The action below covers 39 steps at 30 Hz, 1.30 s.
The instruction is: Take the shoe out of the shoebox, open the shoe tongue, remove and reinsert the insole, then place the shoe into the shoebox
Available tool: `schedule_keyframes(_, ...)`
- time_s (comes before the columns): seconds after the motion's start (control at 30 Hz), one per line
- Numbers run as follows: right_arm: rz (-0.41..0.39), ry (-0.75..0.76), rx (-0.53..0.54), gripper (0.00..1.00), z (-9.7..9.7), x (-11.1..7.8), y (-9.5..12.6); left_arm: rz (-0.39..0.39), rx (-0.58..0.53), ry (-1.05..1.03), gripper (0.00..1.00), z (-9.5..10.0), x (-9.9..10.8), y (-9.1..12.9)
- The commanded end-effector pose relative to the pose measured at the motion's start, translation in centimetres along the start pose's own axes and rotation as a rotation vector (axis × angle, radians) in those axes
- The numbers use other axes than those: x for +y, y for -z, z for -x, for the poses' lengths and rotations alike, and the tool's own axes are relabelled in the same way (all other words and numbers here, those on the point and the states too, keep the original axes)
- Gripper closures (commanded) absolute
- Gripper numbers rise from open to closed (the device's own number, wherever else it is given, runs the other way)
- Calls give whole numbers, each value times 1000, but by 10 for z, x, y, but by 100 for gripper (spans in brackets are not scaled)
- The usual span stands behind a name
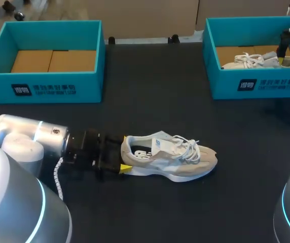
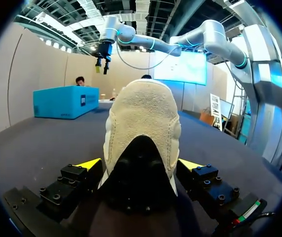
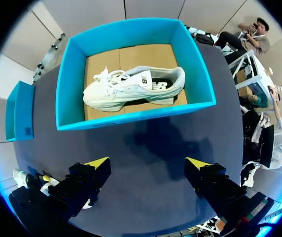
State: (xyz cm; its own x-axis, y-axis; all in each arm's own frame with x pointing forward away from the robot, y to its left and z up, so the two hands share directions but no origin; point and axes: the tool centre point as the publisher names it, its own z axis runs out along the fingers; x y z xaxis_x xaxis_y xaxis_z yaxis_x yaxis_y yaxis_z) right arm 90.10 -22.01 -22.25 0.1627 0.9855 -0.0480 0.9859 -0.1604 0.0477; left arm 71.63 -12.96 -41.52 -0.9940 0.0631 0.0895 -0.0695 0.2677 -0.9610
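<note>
Open around shoe (image 2: pixel 142 118) heel both sides, left claw (image 2: pixel 139 164), wrist view.

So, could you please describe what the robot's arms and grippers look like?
The left arm and right arm are smooth silver-grey tubes with rounded joints and thin glowing light-blue rings; a white coiled cable runs at the left wrist. The left gripper and right gripper have black blocky bodies dotted with screws, and fingers ending in bright yellow wedge tips.
</note>
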Motion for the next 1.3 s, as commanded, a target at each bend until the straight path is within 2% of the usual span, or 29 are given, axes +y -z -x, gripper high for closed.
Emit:
schedule_keyframes(0.03, 3, 0, 0, 0, 0, -1, 0, 1, 3, 4, 0, 0, 0, -4)
schedule_keyframes(1.3, 3, 0, 0, 0, 0, -1, 0, -16, 30, 20, 0, 3, -2, -27)
